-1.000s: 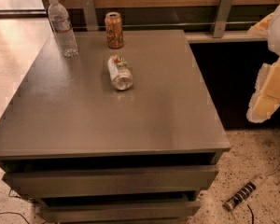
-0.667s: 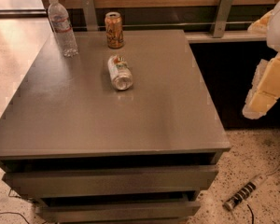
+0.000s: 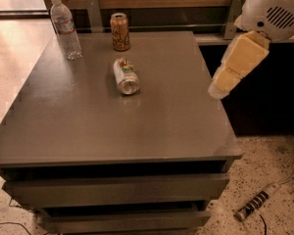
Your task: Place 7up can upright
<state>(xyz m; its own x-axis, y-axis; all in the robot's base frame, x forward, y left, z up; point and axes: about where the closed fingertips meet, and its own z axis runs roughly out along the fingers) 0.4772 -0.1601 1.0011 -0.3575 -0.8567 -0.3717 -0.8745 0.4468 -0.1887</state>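
The gripper had swung in from the right to hang over the table's right edge (open or closed: could not tell). The 7up can lay unmoved on its side, mid-table, with the orange can and bottle behind it.

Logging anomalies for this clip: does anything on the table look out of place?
Yes: the 7up can lies on its side, while the orange-brown can and water bottle behind it stand upright. No spill shows. The gripper hangs by the right edge of the table, apart from the can.

Pincer blurred, beside table's right edge
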